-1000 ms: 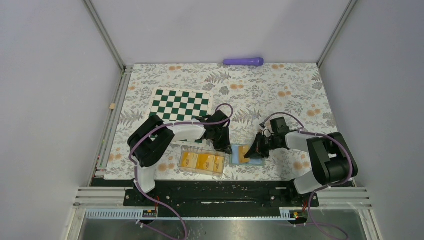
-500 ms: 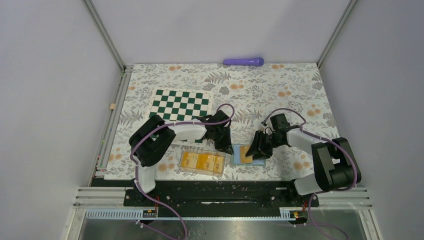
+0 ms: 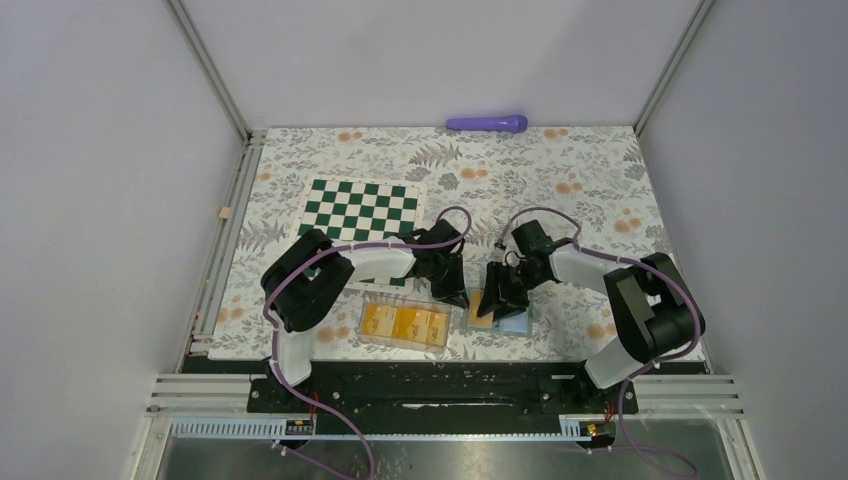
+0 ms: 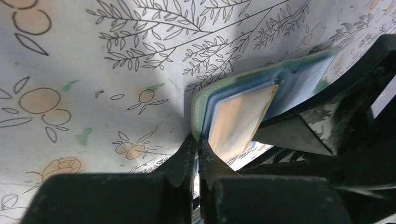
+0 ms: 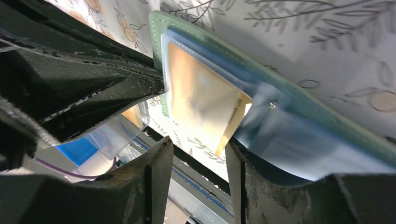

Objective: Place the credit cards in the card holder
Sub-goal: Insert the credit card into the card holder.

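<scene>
A floral-print counter (image 3: 560, 190) inside pale grey walls carries a green-and-white chequerboard (image 3: 362, 210) and, at the far edge, a purple stick (image 3: 487, 123); near the front edge we see a clear box (image 3: 404, 324) holding more orange cards, and just to its right the card holder (image 3: 515, 322) lies opened, light blue inside, between the two arms; the left fingers (image 4: 196, 154) are pressed together on the holder's green rim, which we judge to be a pinch that pins it in place; the right fingers (image 3: 497, 297) stand spread, and one corner of a credit card (image 5: 198, 93) pokes into the gap between them without being clamped; that card lies on the blue lining, its far end hazed as if under a clear sleeve, so we take the step in hand to be seating it in its pocket; its long axis runs front to back across the opened holder, one long side toward the left fingers and the other beside the snap (image 5: 271, 105); how deep it sits we cannot tell, nor which face bears the stripe; the next move, as we judge it, calls for a push across that axis, square to the pocket mouth, with the holder held against sliding.
</scene>
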Controlling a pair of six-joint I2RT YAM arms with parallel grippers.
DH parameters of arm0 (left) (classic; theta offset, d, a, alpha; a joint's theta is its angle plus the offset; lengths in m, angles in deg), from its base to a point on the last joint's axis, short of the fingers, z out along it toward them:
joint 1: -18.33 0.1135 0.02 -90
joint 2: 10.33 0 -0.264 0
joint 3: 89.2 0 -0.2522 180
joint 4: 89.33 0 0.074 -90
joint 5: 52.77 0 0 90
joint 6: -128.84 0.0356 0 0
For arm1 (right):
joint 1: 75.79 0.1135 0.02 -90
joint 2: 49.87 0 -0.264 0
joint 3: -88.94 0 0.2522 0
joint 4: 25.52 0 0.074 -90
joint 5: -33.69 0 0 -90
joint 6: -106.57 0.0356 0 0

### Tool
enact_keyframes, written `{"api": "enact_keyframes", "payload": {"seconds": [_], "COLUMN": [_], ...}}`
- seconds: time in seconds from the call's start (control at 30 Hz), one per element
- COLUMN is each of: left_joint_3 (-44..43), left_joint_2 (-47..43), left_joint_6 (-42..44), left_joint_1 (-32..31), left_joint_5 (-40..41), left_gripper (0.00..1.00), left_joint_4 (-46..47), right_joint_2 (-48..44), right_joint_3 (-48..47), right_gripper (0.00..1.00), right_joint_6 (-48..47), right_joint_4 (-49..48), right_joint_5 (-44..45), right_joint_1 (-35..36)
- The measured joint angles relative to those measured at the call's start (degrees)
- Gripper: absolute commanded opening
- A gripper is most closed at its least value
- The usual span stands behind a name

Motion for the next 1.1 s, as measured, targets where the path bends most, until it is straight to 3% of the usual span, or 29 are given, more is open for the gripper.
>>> {"api": "enact_keyframes", "payload": {"seconds": [0.23, 0.43, 0.63, 0.9, 1.1], "left_joint_3": [-0.39, -0.63, -0.66, 1.29, 1.6], "left_joint_2": [0.0, -0.42, -3.67, -9.25, -8.17], "left_joint_6": [0.57, 1.42, 3.34, 3.23, 3.17], "left_joint_1": [0.09, -0.07, -0.81, -0.85, -1.2], "left_joint_5": [0.04, 1.25, 5.05, 4.39, 1.86], "left_gripper": [0.0, 0.22, 0.37, 0.4, 0.41], "left_joint_4": [-1.44, -2.14, -4.22, 2.19, 5.16], "right_joint_2": [2.08, 0.48, -7.78, -10.93, -8.68], "right_joint_3": [-2.36, -3.08, -3.08, -1.88, 0.04], "right_gripper": [0.56, 0.69, 0.72, 0.59, 0.42], "right_joint_6": [-0.22, 0.17, 0.11, 0.57, 1.44], "right_joint_4": [1.66, 2.8, 5.16, 6.73, 6.82], "right_joint_5": [1.84, 4.44, 8.37, 12.22, 15.13], "right_joint_1": [5.4, 6.75, 7.13, 7.04, 6.38]}}
